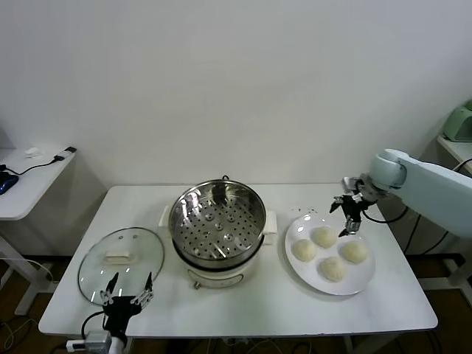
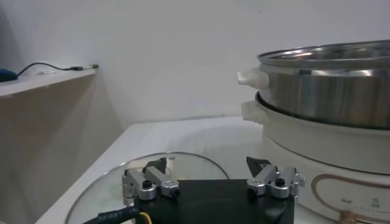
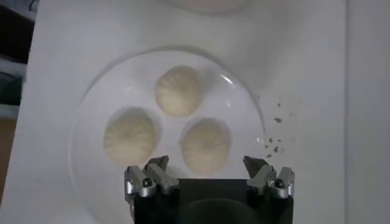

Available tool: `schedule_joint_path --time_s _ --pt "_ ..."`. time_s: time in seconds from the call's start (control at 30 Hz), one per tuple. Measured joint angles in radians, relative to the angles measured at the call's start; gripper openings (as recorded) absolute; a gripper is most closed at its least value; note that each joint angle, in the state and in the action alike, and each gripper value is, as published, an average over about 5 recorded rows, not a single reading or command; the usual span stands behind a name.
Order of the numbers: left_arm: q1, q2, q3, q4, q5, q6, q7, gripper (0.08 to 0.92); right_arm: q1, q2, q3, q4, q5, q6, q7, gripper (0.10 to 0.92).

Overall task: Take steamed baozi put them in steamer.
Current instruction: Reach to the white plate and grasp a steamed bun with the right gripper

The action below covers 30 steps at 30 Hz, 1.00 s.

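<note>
Four cream-white baozi lie on a round white plate (image 1: 297,228) at the table's right: one at the back (image 1: 323,236), one on the left (image 1: 303,250), one on the right (image 1: 354,251), one in front (image 1: 332,268). My right gripper (image 1: 345,216) hovers open over the plate's far edge. In the right wrist view it (image 3: 207,167) is open and empty above three baozi, the nearest (image 3: 206,143) between its fingertips. The steel steamer (image 1: 217,225) with its perforated tray stands empty at table centre. My left gripper (image 1: 127,291) is open and parked at the front left.
A flat glass lid (image 1: 122,254) lies left of the steamer, under my left gripper (image 2: 208,167), with the steamer (image 2: 329,85) beside it. A white side table (image 1: 29,177) with a cable stands far left. A green object (image 1: 459,122) sits on a shelf far right.
</note>
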Motion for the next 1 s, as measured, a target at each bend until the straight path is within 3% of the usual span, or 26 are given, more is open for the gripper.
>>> schedule_joint_path --time_s 0.6,1.0 --pt "-0.001 0.001 0.008 0.015 0.007 -0.004 0.001 0.823 -0.137 0.140 0.066 -0.186 -0.059 -0.021 0.046 0.820" --pt "0.005 -0.003 0.016 0.002 0.013 -0.002 0.001 0.823 -0.164 0.143 0.108 -0.194 -0.077 -0.037 0.059 0.586"
